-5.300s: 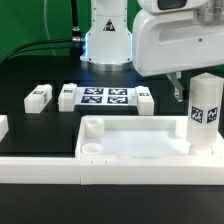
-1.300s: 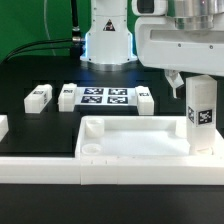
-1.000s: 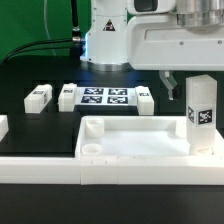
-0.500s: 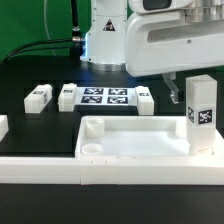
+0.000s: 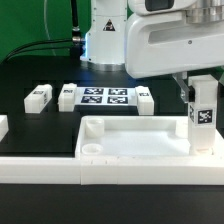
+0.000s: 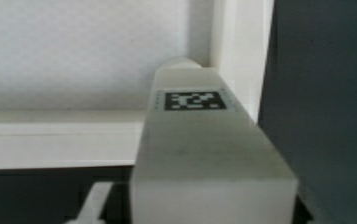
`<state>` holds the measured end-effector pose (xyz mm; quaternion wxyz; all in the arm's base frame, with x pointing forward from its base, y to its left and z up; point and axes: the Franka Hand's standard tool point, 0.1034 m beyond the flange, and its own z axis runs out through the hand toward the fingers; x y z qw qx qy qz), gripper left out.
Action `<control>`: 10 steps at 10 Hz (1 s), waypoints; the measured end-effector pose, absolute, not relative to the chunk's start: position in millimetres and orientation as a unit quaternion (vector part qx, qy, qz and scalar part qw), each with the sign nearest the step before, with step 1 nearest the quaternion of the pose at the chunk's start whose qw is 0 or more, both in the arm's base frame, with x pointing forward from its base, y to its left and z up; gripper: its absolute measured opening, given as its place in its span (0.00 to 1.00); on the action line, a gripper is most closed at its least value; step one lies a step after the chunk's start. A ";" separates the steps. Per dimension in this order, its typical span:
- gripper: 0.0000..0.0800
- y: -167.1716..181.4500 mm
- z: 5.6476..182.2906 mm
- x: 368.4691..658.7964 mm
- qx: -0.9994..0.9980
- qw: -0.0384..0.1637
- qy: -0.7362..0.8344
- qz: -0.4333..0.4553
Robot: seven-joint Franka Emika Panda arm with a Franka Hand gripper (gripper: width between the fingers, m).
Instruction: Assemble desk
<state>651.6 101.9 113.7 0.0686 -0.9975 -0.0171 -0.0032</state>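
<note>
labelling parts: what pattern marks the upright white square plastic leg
A black-and-white checkered tag on the leg; clearest in the wrist view.

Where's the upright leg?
The leg stands on the exterior view's right, at the tabletop's right end, with the gripper around its top.

Smooth matt white plastic tabletop [image 5: 120, 143] and leg [image 5: 203, 118], matt black table [image 5: 40, 130]

White tabletop [image 5: 135, 121], white leg [image 5: 203, 138] with black-and-white tag [image 5: 204, 116], black table [image 5: 40, 135], green backdrop [image 5: 30, 20].
</note>
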 end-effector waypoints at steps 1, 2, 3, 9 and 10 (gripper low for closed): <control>0.36 101.8 113.7 651.6 -0.998 0.069 -0.008 -0.003; 0.36 101.7 113.7 651.8 -0.998 0.069 0.006 -0.002; 0.36 100.8 113.2 652.1 -0.996 0.069 0.058 -0.001; 0.36 93.2 111.6 649.3 -0.925 0.077 0.373 0.013; 0.36 93.2 111.5 648.9 -0.904 0.077 0.419 0.018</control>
